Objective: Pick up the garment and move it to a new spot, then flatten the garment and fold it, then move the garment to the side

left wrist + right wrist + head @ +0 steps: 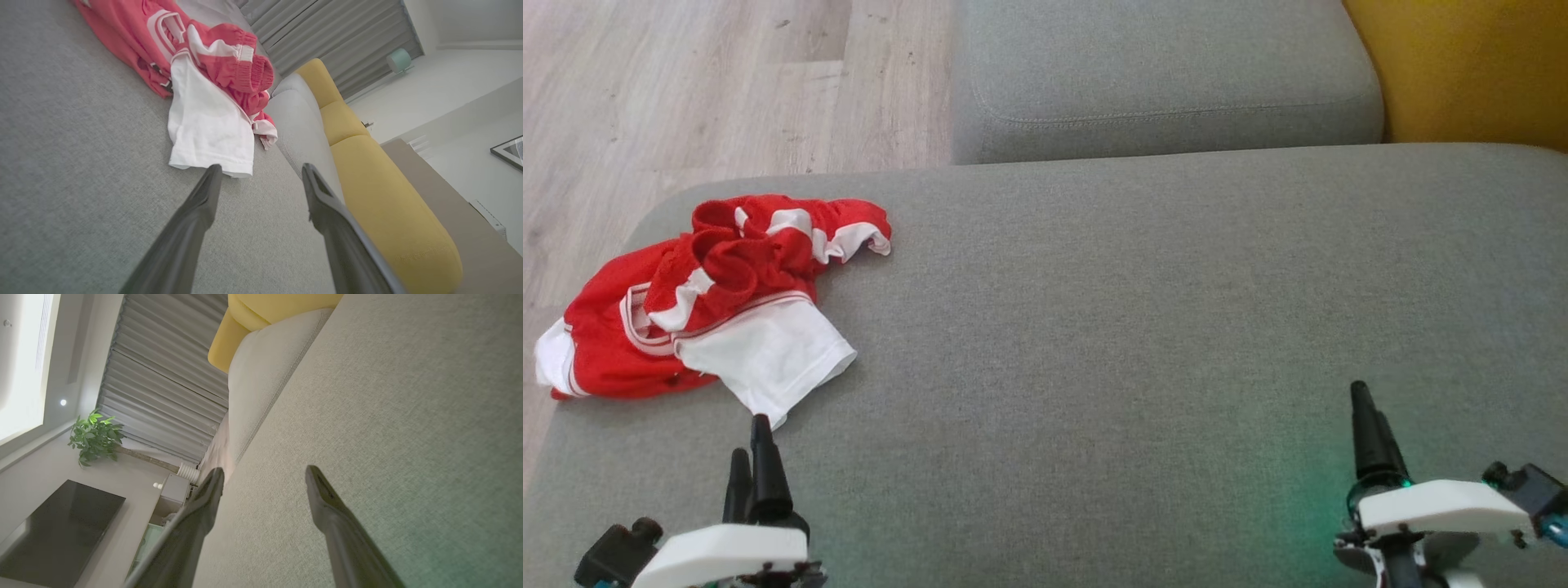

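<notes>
Crumpled red-and-white fabric garment (711,298) lies at frame left, against the left edge of the grey upholstered sofa cushion (1094,327). Open surface spans centre and right. Long axis runs lower left to upper right. Its white hem points at the left gripper (749,435), whose fingers are wide and empty. The right gripper (263,469) likewise has wide, empty fingers.

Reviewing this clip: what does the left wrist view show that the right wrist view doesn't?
Left wrist view: the crumpled red-and-white garment, just beyond the left gripper, jaws open. Right wrist view: a potted plant, a dark screen, and the right gripper, jaws open. Both: the grey sofa, yellow cushions and pleated grey curtain.
</notes>
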Motion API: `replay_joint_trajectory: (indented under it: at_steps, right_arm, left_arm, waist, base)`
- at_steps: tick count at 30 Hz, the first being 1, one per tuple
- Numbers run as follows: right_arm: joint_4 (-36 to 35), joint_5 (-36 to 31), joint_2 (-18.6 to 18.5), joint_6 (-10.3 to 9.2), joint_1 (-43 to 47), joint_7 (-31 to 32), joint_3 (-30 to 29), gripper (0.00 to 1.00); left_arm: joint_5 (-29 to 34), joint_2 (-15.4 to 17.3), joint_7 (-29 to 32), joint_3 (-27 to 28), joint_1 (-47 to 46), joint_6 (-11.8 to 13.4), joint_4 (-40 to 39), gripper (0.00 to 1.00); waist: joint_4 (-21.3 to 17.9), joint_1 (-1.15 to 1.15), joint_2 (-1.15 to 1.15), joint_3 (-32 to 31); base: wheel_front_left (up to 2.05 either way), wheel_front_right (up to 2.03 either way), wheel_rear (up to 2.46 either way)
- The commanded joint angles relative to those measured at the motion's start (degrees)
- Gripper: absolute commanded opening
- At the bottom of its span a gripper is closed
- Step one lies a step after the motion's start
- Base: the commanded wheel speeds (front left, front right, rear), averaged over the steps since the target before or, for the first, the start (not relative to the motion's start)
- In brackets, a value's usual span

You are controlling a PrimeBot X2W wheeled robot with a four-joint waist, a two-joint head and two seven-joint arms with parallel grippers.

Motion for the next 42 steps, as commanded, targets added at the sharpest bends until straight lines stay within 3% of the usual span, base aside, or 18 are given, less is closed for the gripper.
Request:
replay_joint_trajectory:
  at_steps: [1,42]
  right_arm:
    - [-1.49,-2.26,-0.20,0.38,-1.11,-0.90,1.31,1.00]
    - [-1.98,-32.78,0.04,0.70,0.17,-7.33,7.04,1.00]
  left_arm:
    - [2.48,0.50,-0.84,0.13,-0.95,0.23,-2.52,1.00]
    - [31.59,0.61,-7.55,-3.29,2.09,0.70,-4.44,1.00]
  waist:
    - [0.09,0.00,0.00,-0.09]
    - [0.16,0.00,0.00,-3.08]
  base:
    - [0.00,0.00,0.00]
    - [0.00,0.00,0.00]
